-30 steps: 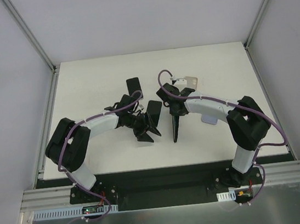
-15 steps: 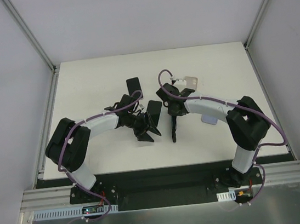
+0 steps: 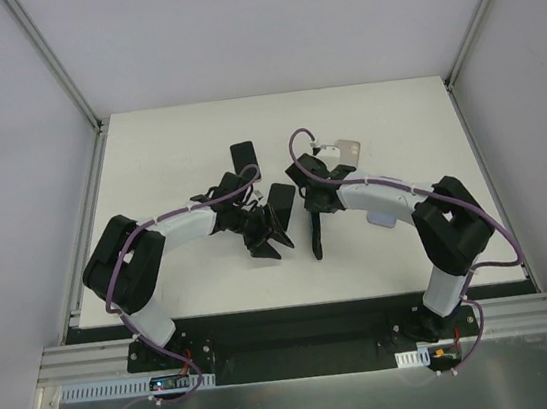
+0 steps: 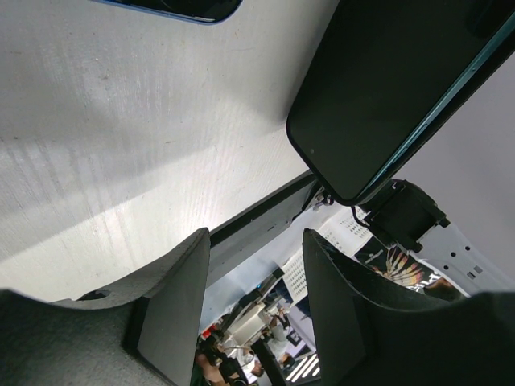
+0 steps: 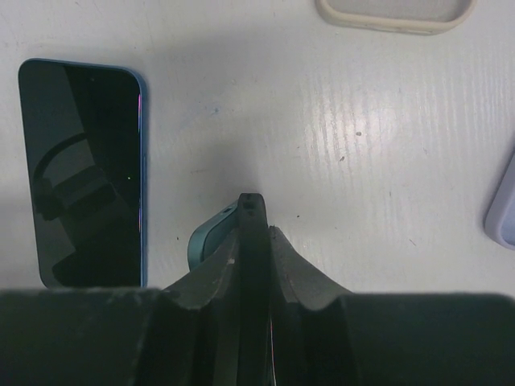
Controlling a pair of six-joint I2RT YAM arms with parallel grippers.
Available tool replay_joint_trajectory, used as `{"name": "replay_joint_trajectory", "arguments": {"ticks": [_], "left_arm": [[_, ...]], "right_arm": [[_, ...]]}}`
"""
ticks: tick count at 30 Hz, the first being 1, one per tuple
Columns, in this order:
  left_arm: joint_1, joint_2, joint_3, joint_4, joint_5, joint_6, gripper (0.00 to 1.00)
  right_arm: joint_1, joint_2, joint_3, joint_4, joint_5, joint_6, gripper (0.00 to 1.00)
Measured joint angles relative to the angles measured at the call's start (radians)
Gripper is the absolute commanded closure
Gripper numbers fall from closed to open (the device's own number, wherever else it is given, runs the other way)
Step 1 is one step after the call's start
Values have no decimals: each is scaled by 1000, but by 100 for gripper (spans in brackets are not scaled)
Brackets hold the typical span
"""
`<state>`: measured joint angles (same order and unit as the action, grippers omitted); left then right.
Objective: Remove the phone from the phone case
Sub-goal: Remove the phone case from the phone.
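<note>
Thin black phone [image 5: 251, 227] on edge, teal case [image 5: 206, 240]

The left arm [image 3: 180, 224] and the right arm [image 3: 381, 190] are built alike: smooth white forearm shells between bulky matte-black joint housings. A thin purple cable [image 3: 111, 286] loops along each arm. At the bottom of the frame, each black base [image 3: 154, 355] carries a small green circuit board [image 3: 163, 383]. The left pincer [image 4: 256, 249] and the right pincer [image 5: 254, 241] have dull black, curved, moulded fingers.
</note>
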<state>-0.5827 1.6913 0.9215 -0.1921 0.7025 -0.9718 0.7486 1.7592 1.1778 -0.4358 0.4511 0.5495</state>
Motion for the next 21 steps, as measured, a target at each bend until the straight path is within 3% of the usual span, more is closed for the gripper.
{"name": "replay_joint_trajectory", "arguments": {"ticks": [16, 21], "left_arm": [[0, 11, 50, 2, 0, -6, 52], [0, 31, 76, 2, -5, -14, 52]], "right_arm": [[0, -29, -86, 103, 5, -12, 80], [0, -29, -102, 129, 5, -12, 84]]}}
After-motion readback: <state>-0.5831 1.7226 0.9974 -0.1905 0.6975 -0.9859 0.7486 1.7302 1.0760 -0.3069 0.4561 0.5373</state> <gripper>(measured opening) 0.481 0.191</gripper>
